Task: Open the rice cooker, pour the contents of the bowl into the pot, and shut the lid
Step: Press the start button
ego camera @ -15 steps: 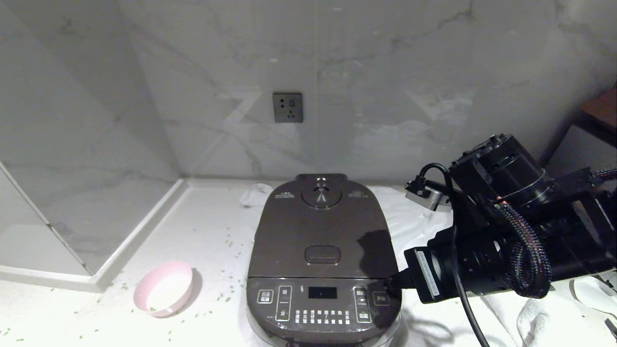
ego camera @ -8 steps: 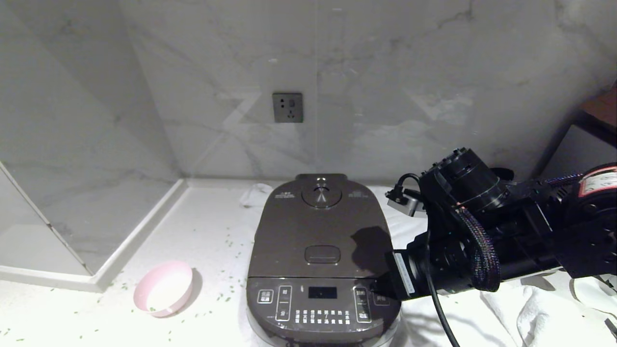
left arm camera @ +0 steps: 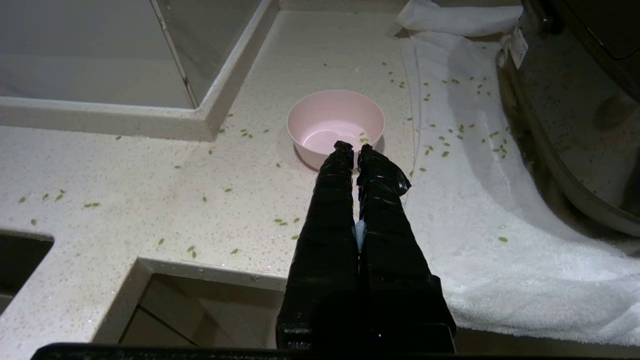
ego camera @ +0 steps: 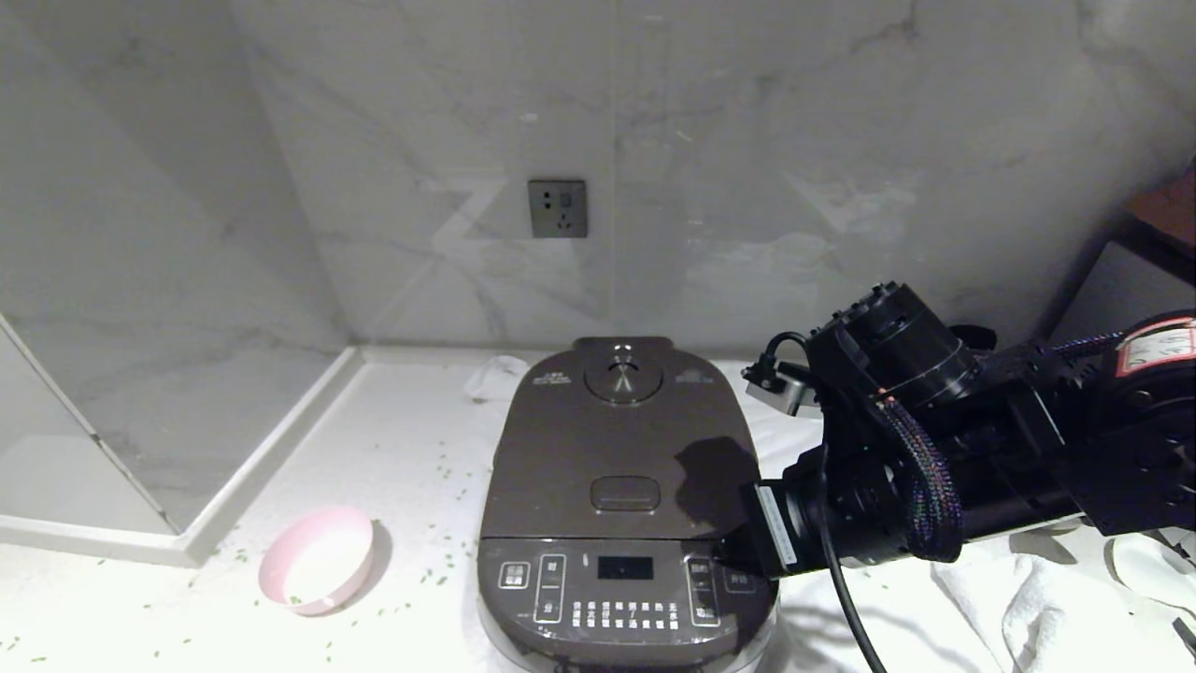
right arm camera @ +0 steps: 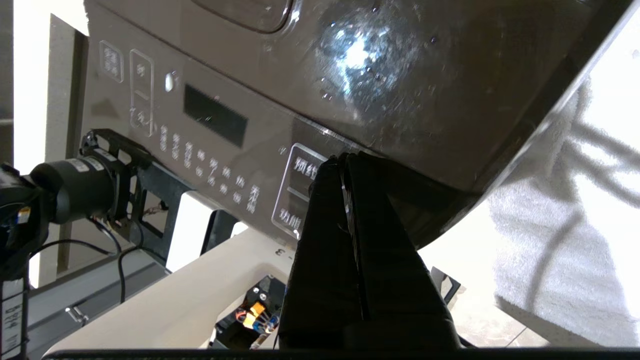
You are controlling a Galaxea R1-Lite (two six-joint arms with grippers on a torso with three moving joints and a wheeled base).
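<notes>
The large dark brown rounded-rectangular rice cooker (ego camera: 624, 505) stands at the middle of the pale speckled stone desk (ego camera: 392, 449), partly on a white terry towel (ego camera: 1018, 598). Its dark brown hinged lid (ego camera: 621, 449) lies flat and looks down, and the small round pink bowl (ego camera: 318, 559) sits on the desk well to the cooker's left, all but empty, with a few green bits inside. The inner pot is hidden under the lid.

The right pincer (right arm camera: 340, 165) has its black fingers pressed together with nothing between them, tips at the seam between lid and button panel near the front right corner. The left pincer (left arm camera: 352, 149) hangs just short of the bowl, also pinched together and empty.

My reading is that the closing is in its last step. To do it well, push straight down on the lid's front edge until the latch catches. Keep the tips off the panel's white-labelled buttons (right arm camera: 300, 192), since a slip there could start a program. Keep away from the oval release button (ego camera: 625, 493) too, which I judge would pop the lid up again.

Count: one cooker, one lid, one bowl, one towel, one grey wall socket (ego camera: 557, 208), two pincers, and too many scattered green bits (left arm camera: 452, 135) on desk and towel to count
</notes>
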